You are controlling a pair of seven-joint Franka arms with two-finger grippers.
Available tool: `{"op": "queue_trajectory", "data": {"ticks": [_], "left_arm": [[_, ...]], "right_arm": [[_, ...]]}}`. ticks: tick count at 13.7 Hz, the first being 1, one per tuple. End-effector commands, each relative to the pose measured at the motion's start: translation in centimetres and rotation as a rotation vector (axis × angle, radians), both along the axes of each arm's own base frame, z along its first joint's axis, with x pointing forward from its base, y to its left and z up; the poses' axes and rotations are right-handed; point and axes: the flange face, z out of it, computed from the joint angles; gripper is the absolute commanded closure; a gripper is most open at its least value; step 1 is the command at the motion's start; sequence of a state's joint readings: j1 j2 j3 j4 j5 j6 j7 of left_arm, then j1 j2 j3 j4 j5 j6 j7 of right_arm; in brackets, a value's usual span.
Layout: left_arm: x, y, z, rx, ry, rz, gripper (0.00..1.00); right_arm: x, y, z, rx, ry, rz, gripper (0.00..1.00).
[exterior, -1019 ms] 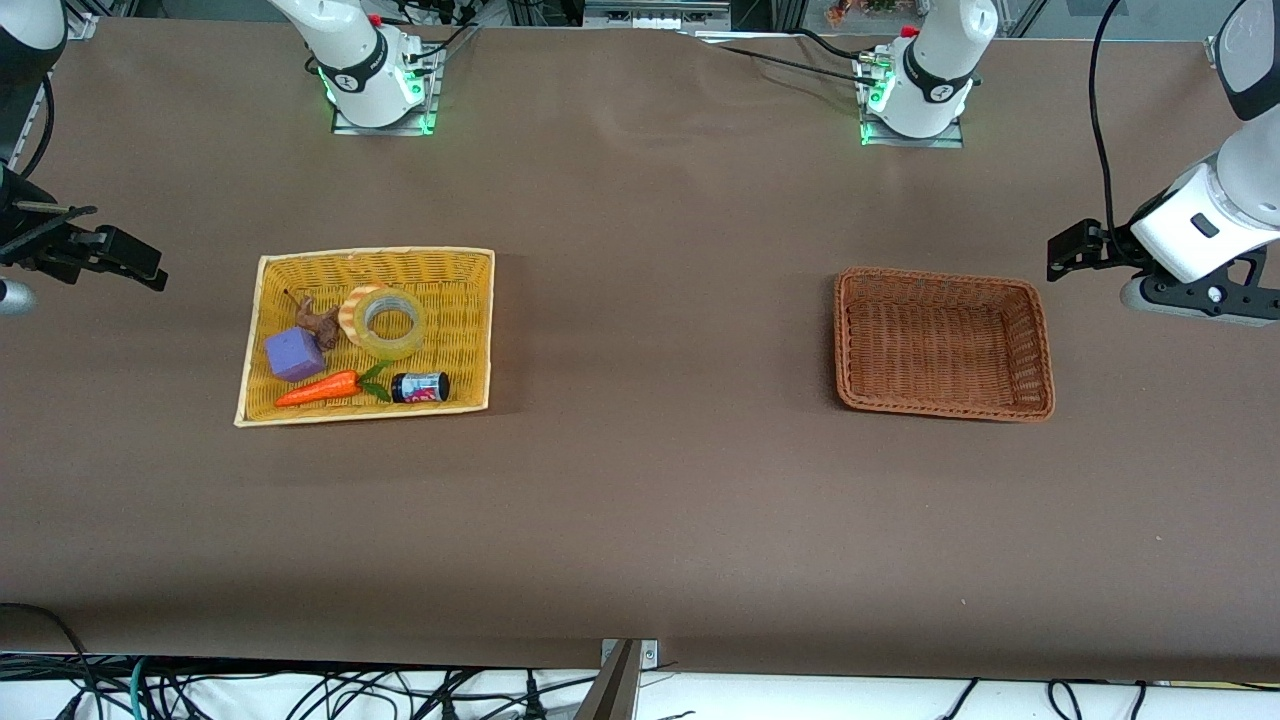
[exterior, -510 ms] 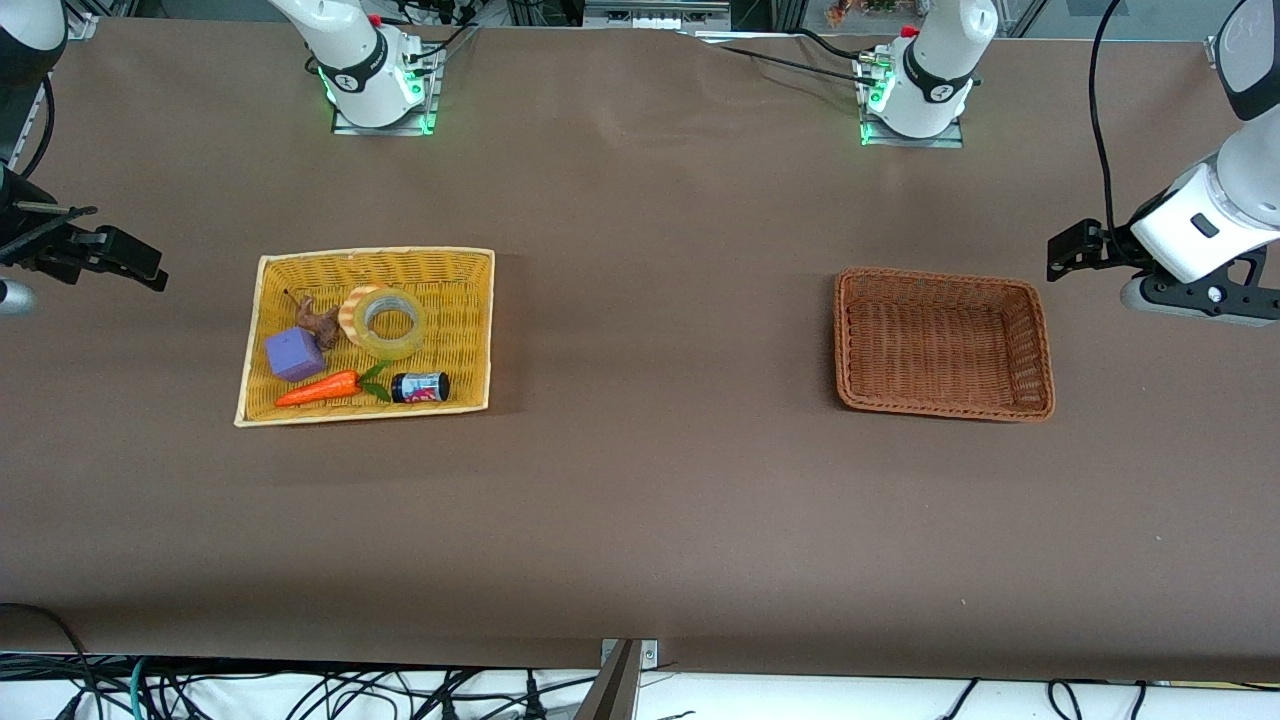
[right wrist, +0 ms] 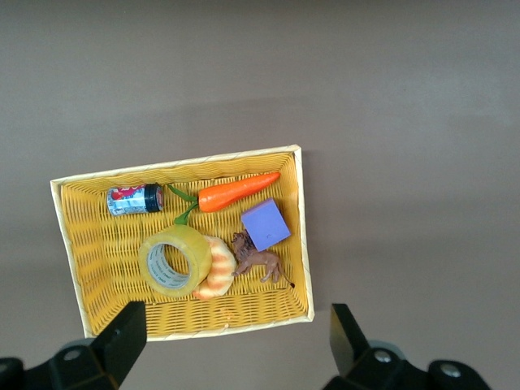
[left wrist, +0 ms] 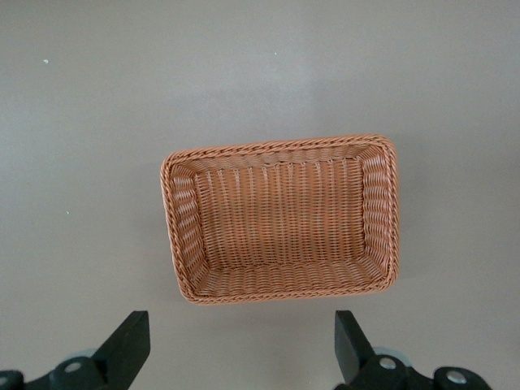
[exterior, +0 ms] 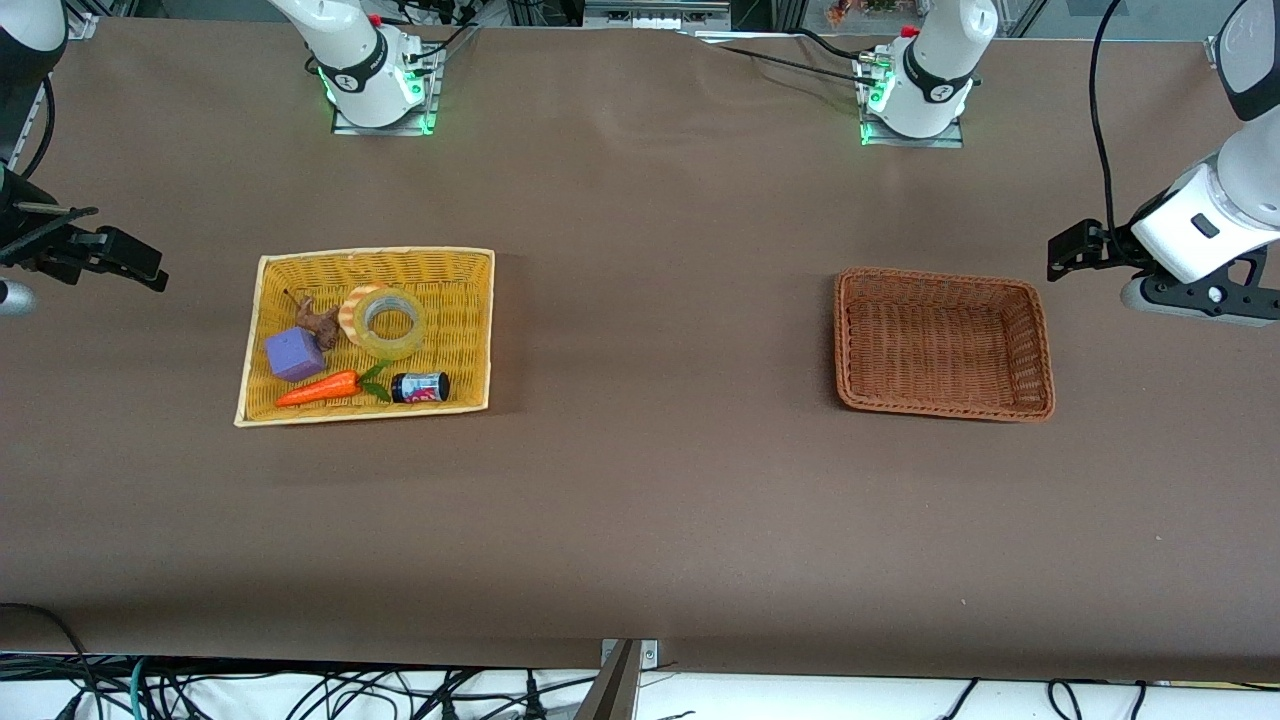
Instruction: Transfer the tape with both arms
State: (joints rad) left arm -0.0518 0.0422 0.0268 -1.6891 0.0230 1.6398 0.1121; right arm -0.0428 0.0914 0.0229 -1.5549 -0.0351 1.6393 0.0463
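Nothing has moved since the earlier frames: both arms wait at the ends of the table [exterior: 640,520] and every object sits where it did.

The tape [exterior: 392,321] lies flat in the yellow tray [exterior: 470,262], touching the striped croissant toy [exterior: 349,310]. Also in the tray are a brown animal figure [exterior: 318,320] beside the croissant, a purple cube [exterior: 294,354], a carrot [exterior: 318,389] and a small can [exterior: 420,386], the last two nearer the camera than the tape. The brown basket [exterior: 1035,340] stands well apart from the tray, toward the left arm's end.

The right gripper [right wrist: 231,345] hovers beside the tray, outside it, fingers spread wide. The left gripper [left wrist: 242,349] hovers beside the basket, fingers likewise wide apart.

Risks, as I judge them: the croissant presses against the tape's rim, so a finger coming down on that side could pinch both or knock the toy aside. A grasp across the tape's full width may exceed the opening; a finger through the core seems safer. The tape could also slip at the handover between the arms if one releases before the other has clamped.
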Motion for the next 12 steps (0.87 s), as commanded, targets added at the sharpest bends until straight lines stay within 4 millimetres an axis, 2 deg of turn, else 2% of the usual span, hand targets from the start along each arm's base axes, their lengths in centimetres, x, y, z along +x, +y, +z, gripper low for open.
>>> {"op": "queue_trajectory", "data": {"ticks": [1,4,6,8,9,12], "left_arm": [[-0.1,0.0,0.4,-0.019,0.009,-0.021,0.00],[0.0,-0.1,0.5,-0.019,0.008,-0.021,0.00],[-0.1,0.0,0.4,-0.019,0.009,-0.019,0.00],[-0.1,0.0,0.4,-0.019,0.009,-0.019,0.00],[-0.1,0.0,0.4,-0.019,0.009,-0.019,0.00],[0.0,0.3,0.5,-0.019,0.008,-0.015,0.00]], "right_arm": [[0.2,0.0,0.5,0.008,-0.006,-0.007,0.00],[0.3,-0.1,0.3,0.008,-0.001,0.007,0.00],[1.3,0.7,-1.9,0.006,0.030,0.015,0.00],[2.4,0.9,-5.3,0.011,0.080,0.032,0.00],[2.9,1.0,-8.3,0.016,0.128,0.030,0.00],[2.5,2.5,-13.9,0.016,0.152,0.045,0.00]]}}
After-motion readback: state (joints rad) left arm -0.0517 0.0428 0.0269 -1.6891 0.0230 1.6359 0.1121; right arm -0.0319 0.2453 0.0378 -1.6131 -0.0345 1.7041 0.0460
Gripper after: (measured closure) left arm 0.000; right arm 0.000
